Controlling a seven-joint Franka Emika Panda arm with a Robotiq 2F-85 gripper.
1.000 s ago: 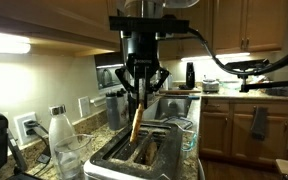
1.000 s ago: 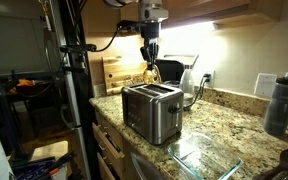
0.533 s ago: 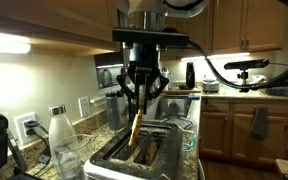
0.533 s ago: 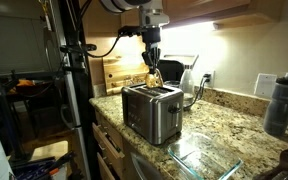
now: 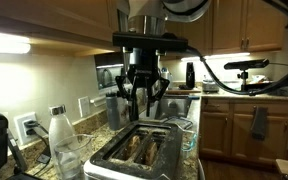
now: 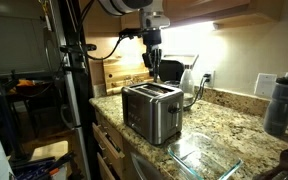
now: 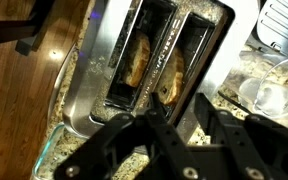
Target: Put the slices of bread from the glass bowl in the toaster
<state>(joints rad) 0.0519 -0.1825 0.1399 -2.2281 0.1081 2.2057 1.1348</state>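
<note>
Wrist view shows two slices of bread (image 7: 136, 62) inside the toaster (image 7: 86, 88) slots; gripper (image 7: 179, 125) released, empty, at six o'clock.

2 bread slices (image 7: 136, 62), 1 toaster (image 7: 89, 80), 2 slots (image 7: 152, 20).

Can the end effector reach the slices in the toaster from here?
Probably yes: the end effector hangs open straight above the toaster, with nothing between. The slices sit low in the slots, though.
</note>
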